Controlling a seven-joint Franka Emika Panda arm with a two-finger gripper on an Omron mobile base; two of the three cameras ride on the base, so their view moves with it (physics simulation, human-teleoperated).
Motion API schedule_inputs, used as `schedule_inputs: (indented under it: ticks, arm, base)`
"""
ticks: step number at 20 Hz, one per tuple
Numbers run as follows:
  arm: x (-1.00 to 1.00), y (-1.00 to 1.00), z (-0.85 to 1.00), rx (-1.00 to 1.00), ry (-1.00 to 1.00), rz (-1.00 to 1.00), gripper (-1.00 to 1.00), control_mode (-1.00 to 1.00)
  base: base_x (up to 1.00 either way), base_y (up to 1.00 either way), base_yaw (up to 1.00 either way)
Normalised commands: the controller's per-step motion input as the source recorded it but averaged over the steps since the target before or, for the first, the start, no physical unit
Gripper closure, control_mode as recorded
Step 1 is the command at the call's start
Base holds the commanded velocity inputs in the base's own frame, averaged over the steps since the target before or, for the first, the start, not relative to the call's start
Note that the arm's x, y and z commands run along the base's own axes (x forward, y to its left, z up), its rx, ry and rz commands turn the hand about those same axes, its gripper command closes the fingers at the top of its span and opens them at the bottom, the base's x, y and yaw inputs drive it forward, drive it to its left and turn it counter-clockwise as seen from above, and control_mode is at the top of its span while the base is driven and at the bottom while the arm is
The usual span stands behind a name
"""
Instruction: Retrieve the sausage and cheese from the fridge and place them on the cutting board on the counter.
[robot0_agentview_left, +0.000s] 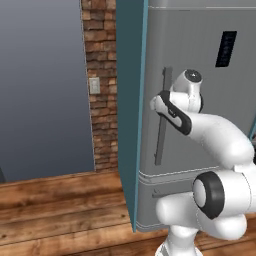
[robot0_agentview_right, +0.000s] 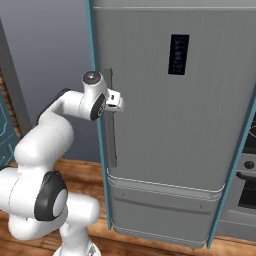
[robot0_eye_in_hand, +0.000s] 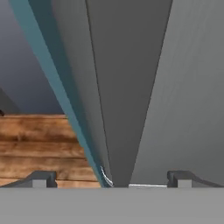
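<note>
My gripper (robot0_eye_in_hand: 112, 179) is spread wide: in the hand view my two dark fingertips (robot0_eye_in_hand: 40, 178) sit far apart at the bottom, and the fridge's long vertical handle (robot0_eye_in_hand: 124, 87) runs straight up between them. Neither tip is touching the handle that I can see; there is bare space on both sides of it. In the right base view my hand (robot0_agentview_right: 114, 101) is pressed in at the upper part of the handle (robot0_agentview_right: 111, 145), close to the door's left edge. In the left base view my wrist hides the fingers, and it sits over the upper half of the handle (robot0_agentview_left: 161, 135).

The fridge (robot0_agentview_right: 175, 125) stands tall and grey with its door shut, a dark display panel (robot0_agentview_right: 179, 54) high on the door and a lower drawer front (robot0_agentview_right: 160, 210) beneath a seam. Its teal side (robot0_agentview_left: 129, 100) faces left. I cannot see the sausage or the cheese with the door closed.

Left of the fridge is a brick wall strip (robot0_agentview_left: 102, 85) carrying a pale switch plate (robot0_agentview_left: 94, 85), then a flat grey wall (robot0_agentview_left: 42, 85). A wooden plank floor (robot0_agentview_left: 60, 210) runs below.
</note>
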Motion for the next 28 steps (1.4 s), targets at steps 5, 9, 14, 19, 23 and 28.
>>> schedule_inputs:
  ticks: [5,9,14,19,23,28]
  arm:
    - [0.62,-0.07,-0.26,0.03,0.0,0.0,-1.0,-1.0]
    - [0.29,-0.28,-0.33,0.05,-0.01,0.0,-1.0,-1.0]
    - [0.26,-0.01,-0.41,0.0,-0.3,0.0,-1.0,-1.0]
    - [0.37,-0.01,-0.31,0.0,-0.34,-0.04,-1.0,-1.0]
    - [0.44,0.0,-0.13,0.0,-0.15,-0.12,1.0,-1.0]
    - [0.12,0.0,0.0,0.0,0.07,-0.01,1.0,-1.0]
  base:
    - [0.0,0.0,0.0]
    - [0.0,0.0,0.0]
    - [0.0,0.0,0.0]
    - [0.0,0.0,0.0]
    - [0.0,0.0,0.0]
    - [0.0,0.0,0.0]
